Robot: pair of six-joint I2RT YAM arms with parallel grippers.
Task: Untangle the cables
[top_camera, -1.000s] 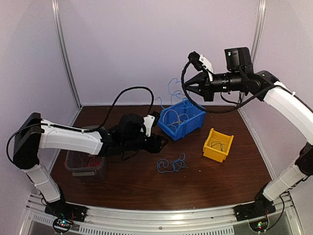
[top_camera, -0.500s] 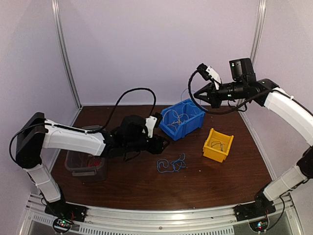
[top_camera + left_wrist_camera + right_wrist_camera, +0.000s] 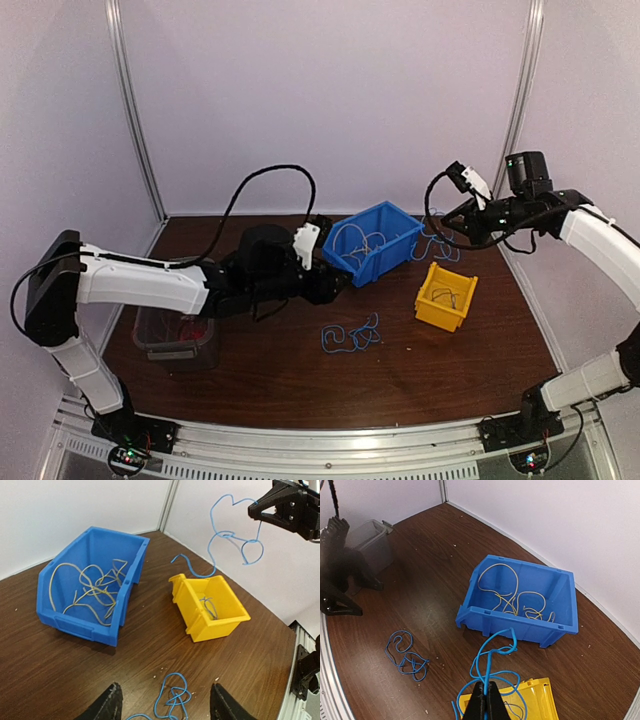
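Your right gripper pinches a blue cable hanging toward 7 o'clock. Your left gripper gapes empty, with the loose tangle at its 5 o'clock.

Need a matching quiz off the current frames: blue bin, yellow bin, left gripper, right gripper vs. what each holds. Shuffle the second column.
Column 1
1. blue bin
2. yellow bin
3. left gripper
4. right gripper

Column 2
A. shut on a dangling blue cable
B. holds several pale yellow cables
C. open, empty, with a loose blue cable on the table in front of it
D. holds one small cable

Pairs: 1-B, 2-D, 3-C, 4-A
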